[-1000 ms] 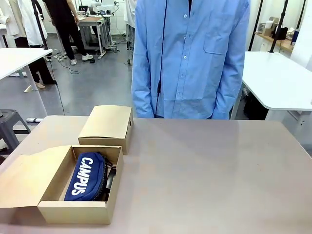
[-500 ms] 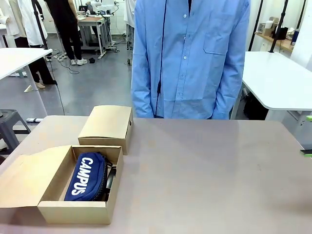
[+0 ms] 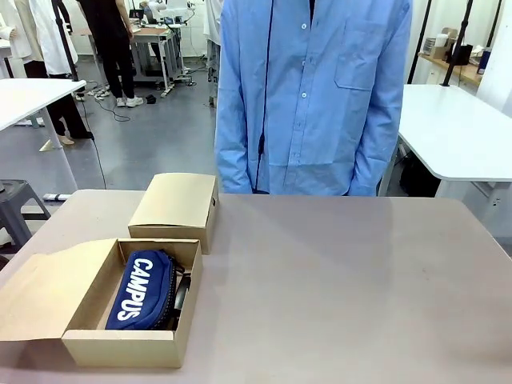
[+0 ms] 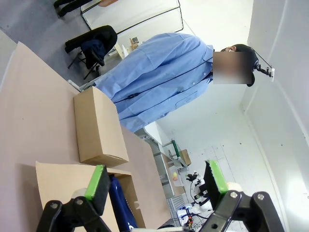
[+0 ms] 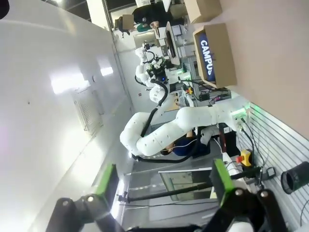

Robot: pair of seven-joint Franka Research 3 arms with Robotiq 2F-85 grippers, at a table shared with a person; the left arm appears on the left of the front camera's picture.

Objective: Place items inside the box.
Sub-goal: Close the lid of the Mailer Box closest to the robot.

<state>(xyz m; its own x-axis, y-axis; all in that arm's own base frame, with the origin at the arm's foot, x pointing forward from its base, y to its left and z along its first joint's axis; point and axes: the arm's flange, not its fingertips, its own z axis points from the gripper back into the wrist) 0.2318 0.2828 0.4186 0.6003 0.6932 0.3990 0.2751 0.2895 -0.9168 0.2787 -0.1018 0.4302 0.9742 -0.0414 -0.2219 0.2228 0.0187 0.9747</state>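
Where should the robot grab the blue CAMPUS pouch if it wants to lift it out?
Probably from straight above, pinching across the narrow middle of the pouch. It lies lengthwise in the open box, whose walls block the sides, and something dark sits tight against its right edge.

Navy pouch [image 3: 142, 291], white lettering; brown box [image 3: 128, 346]; possibly black item beside.

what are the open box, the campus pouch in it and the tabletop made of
The shallow open brown box looks like matte cardboard: creased lid flap, raw tan walls. The long navy zip pouch lettered CAMPUS seems woven fabric, soft and bulging, with printed white letters. The beige tabletop has a smooth, faintly glossy finish, perhaps laminate; the frames leave that open.
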